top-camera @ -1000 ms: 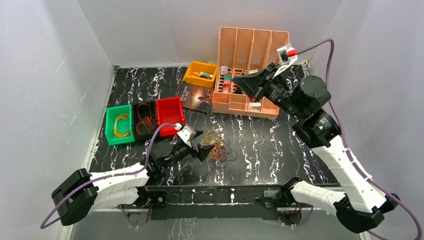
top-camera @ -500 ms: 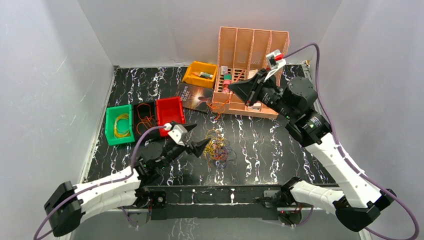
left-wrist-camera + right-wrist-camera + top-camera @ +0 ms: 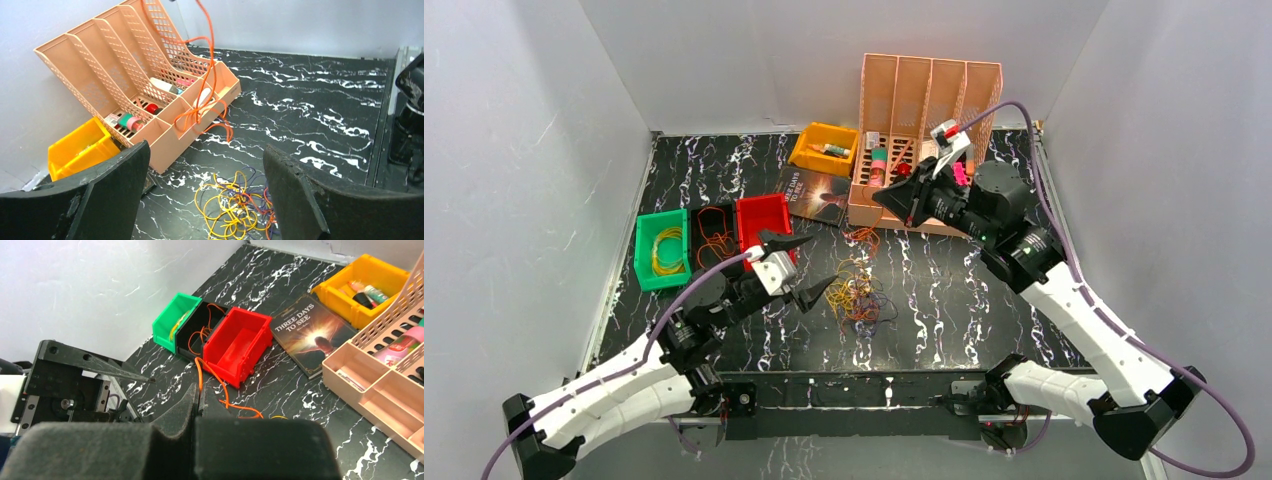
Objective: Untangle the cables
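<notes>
Right gripper [image 3: 882, 196] has swung left, pinching 1 orange cable [image 3: 199, 371]; left gripper [image 3: 807, 266], drawn back from the cable tangle [image 3: 856, 296], stands spread.

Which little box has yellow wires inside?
The green bin, leftmost of the row, holds the yellow cables. The black bin next to it has orange cables, and the red bin looks empty.

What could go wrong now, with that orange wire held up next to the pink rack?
1. The orange cable, pinched in the shut right jaws, hangs in front of the peach organizer. Pulling further could snag it there or disturb the things inside.
2. The tangle lies loose, and the left jaws hang open above it, gripping nothing. If the orange strand is looped into it, the whole pile may drag along or knot tighter.
</notes>
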`<action>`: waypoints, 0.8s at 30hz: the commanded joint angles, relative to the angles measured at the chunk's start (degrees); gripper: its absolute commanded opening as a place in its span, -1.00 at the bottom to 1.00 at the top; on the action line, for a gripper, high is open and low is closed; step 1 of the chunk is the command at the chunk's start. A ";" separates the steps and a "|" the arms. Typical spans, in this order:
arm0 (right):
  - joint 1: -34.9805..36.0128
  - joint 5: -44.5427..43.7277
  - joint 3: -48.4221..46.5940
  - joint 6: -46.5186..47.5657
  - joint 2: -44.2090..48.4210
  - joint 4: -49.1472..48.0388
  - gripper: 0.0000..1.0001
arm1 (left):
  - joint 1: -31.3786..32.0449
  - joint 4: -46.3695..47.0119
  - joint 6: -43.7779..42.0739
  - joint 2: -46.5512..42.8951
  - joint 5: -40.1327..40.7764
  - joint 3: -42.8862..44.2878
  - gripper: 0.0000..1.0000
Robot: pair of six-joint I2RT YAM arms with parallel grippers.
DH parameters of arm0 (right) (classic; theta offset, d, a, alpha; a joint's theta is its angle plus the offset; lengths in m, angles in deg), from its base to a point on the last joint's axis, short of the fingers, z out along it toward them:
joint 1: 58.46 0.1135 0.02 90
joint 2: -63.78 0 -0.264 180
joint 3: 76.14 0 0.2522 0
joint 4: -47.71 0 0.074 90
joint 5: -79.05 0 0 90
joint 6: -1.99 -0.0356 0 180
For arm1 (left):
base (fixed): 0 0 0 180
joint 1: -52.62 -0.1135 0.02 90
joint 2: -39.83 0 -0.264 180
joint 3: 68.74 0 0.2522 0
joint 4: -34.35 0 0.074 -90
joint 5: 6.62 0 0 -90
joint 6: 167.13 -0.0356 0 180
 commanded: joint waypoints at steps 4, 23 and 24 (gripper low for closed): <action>0.13 6.51 0.13 0.92 -2.18 -2.20 -1.00 | 0.30 -3.07 -7.58 6.18 -4.61 5.14 0.63; 0.12 13.23 2.32 -2.03 -4.17 -5.13 -1.00 | 0.31 7.93 -9.84 17.13 -2.80 7.81 0.41; 0.13 13.40 2.41 -2.27 -4.21 -5.39 -1.00 | 0.26 7.65 -9.81 17.39 -2.94 8.10 0.37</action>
